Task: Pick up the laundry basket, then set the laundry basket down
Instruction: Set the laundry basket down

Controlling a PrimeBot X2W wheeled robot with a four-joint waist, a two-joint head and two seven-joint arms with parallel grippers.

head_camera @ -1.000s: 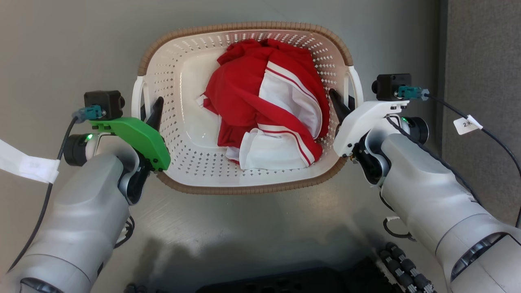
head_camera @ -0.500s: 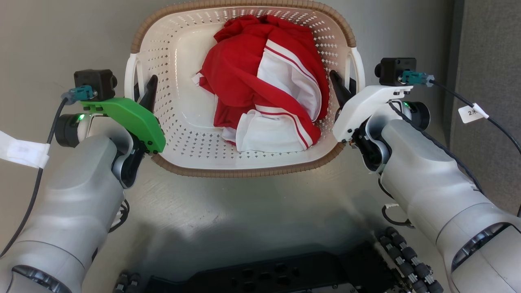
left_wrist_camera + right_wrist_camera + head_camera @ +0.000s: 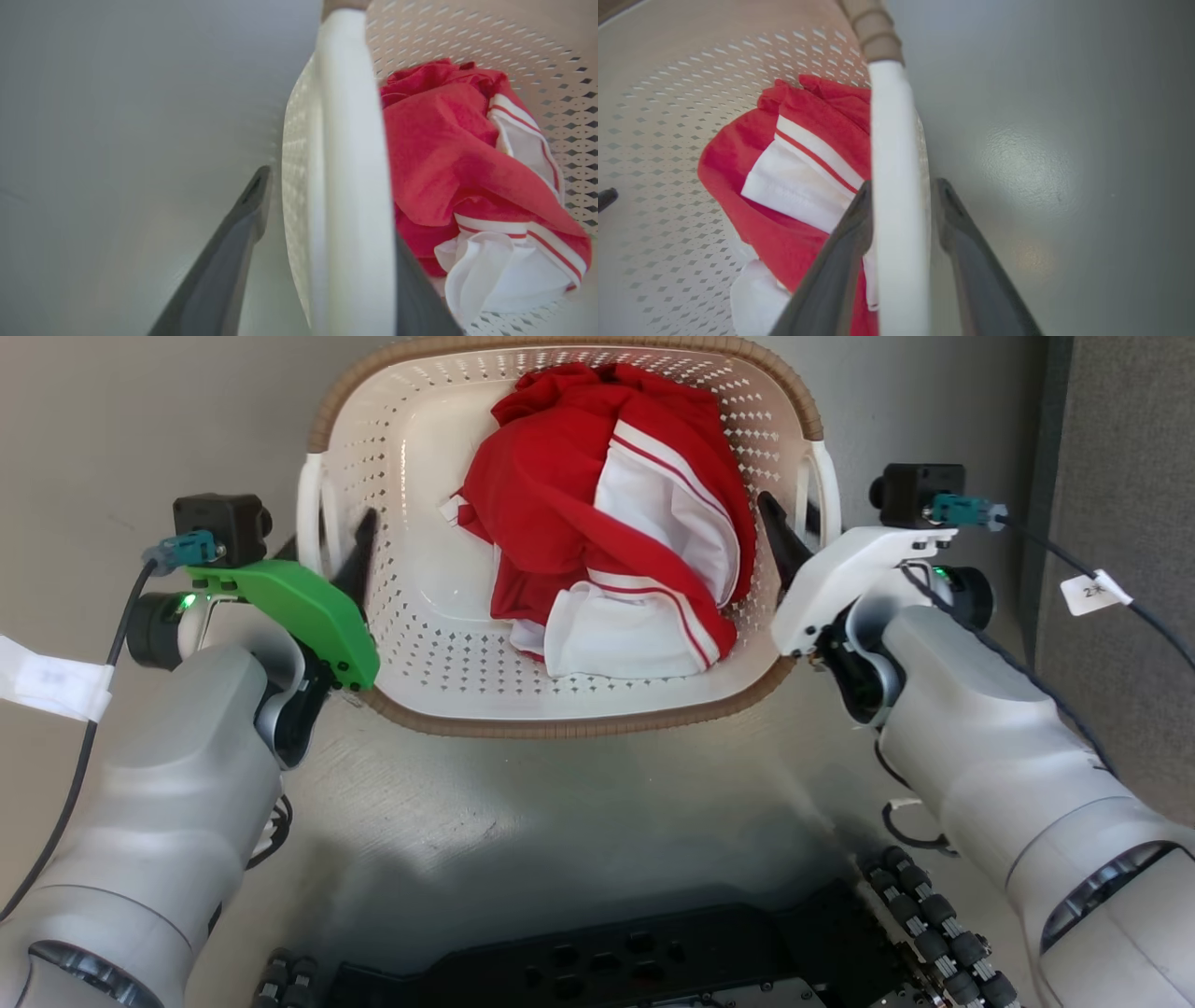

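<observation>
Loosely, left gripper [image 3: 334, 537] straddles laundry basket [image 3: 560, 728] handle [image 3: 350, 163], fingers [image 3: 243, 219] apart — right gripper [image 3: 902, 186] astride other handle [image 3: 896, 140], grip cannot tell.

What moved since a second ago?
The laundry basket, the left end effector and the right end effector slid up the head view together; the camera shifted too, since more of the robot's dark base shows. Unchanged: each straddles a basket handle, and the red-and-white clothes lie inside.
</observation>
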